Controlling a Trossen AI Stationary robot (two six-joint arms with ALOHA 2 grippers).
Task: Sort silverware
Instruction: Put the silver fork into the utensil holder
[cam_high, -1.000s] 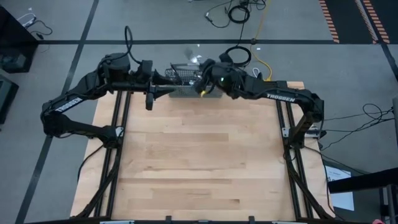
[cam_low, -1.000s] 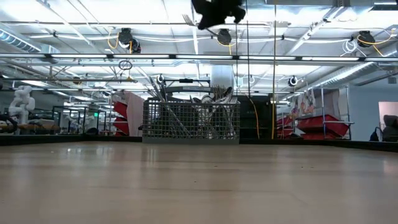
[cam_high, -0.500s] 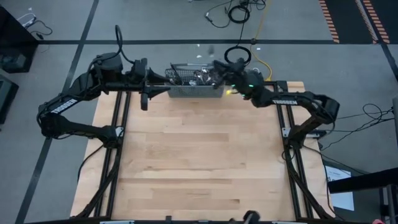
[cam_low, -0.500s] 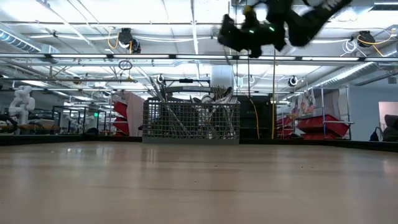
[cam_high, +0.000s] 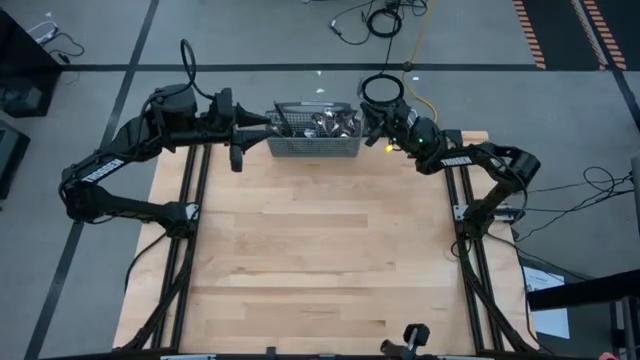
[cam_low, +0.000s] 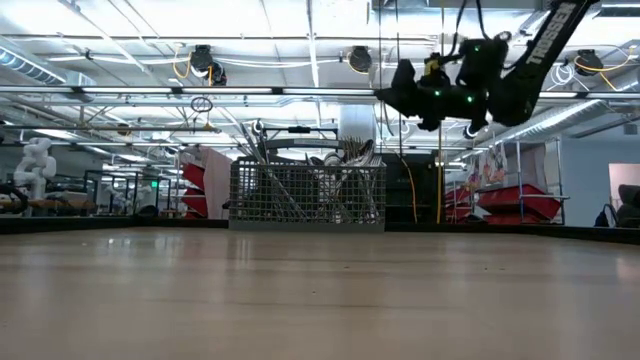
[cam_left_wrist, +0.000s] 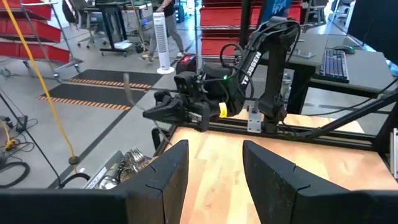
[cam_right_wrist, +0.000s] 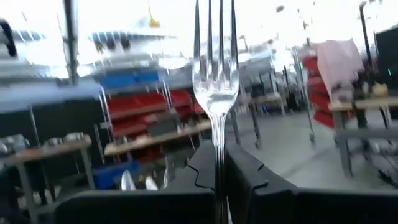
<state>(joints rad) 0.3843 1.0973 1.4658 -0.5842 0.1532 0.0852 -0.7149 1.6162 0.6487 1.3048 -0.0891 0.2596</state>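
One shiny silver metal fork is standing tines-up, clenched between the closed fingers of the right gripper, which is hanging at the upper middle of the high view, just right of the grey wire-mesh cutlery basket. More silverware is sitting inside that basket. Left of it, the left gripper is waiting with fingers parted, gripping nothing.

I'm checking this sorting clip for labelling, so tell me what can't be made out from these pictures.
- Shiny silver fork in the right gripper: handle hidden between the shut fingers, right wrist view.
- Silver-coloured silverware in the grey wire-mesh cutlery basket: too small to count, high view; the mesh screens it, low view.
- Left gripper: what lies beneath is cut off by the frame edge, left wrist view.
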